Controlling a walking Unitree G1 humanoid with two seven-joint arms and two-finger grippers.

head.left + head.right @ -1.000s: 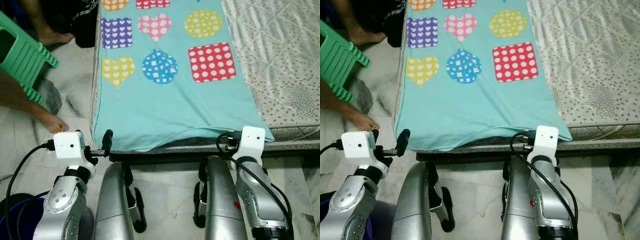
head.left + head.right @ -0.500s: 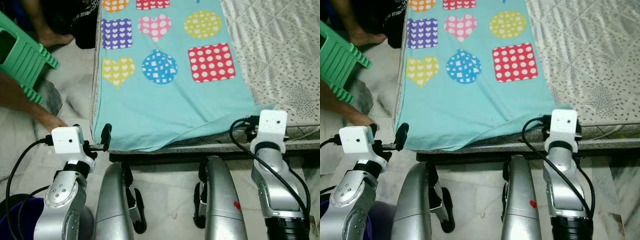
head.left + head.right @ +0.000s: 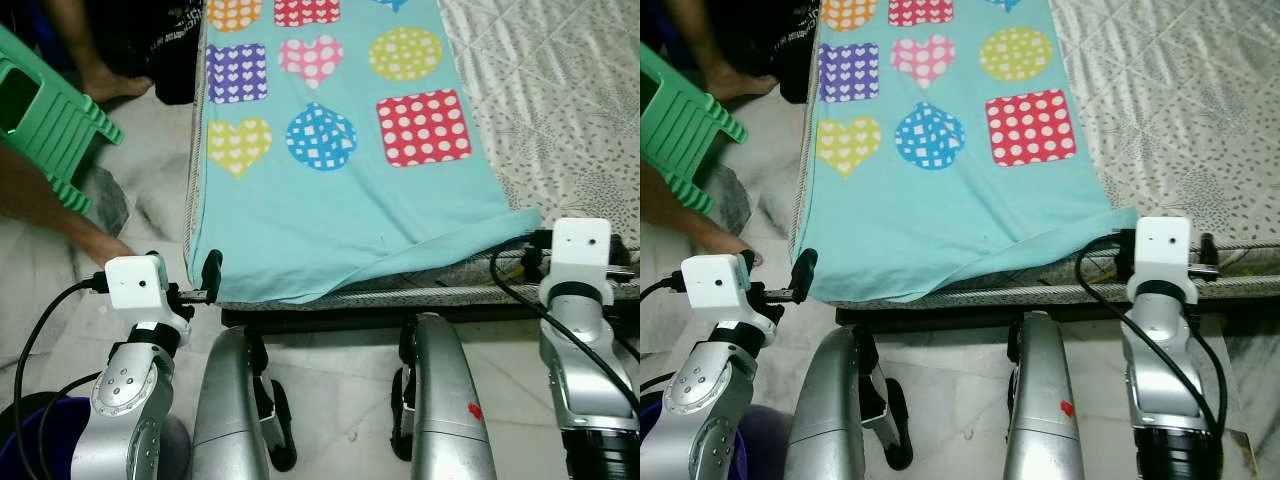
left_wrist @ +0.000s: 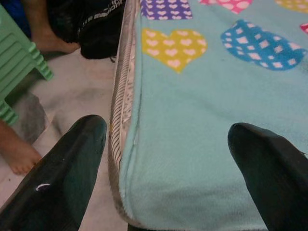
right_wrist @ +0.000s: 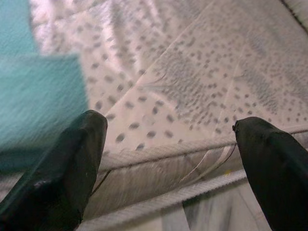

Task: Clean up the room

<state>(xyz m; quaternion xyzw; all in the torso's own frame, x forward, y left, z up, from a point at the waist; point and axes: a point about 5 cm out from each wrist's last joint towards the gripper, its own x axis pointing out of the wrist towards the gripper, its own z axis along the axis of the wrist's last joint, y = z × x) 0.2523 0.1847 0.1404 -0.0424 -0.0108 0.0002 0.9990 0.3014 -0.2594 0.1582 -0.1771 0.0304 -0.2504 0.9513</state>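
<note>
A teal blanket [image 3: 340, 190] printed with spotted hearts, circles and squares lies spread over the left part of a mattress [image 3: 560, 110], its near hem hanging just over the mattress edge and rising toward the right into a lifted corner. The left gripper [image 4: 166, 163] sits at the blanket's near left corner, fingers [image 4: 62, 168] released and spread wide, one outside the mattress edge over the floor, the other over the teal cloth; neither is seen pinching the fabric. The right gripper [image 5: 171, 163] is at the mattress's near edge just beside the blanket's right corner, its fingers [image 5: 62, 163] likewise wide apart and holding nothing, with the bare dotted mattress cover and its piped seam between them and the blurred teal corner off to one side. In the head views the white camera block of the left wrist [image 3: 135, 283] stands low beside the bed's left corner, and that of the right wrist [image 3: 581, 247] just past the blanket's right corner, a black cable looping beside it. A green plastic stool [image 3: 45, 120] stands on the marble floor [image 3: 150, 180] to the left of the bed, and a person's bare foot [image 3: 115, 85] and lower leg [image 3: 60, 205] are near it. The robot's two silver legs [image 3: 335, 410] stand at the foot of the bed
</note>
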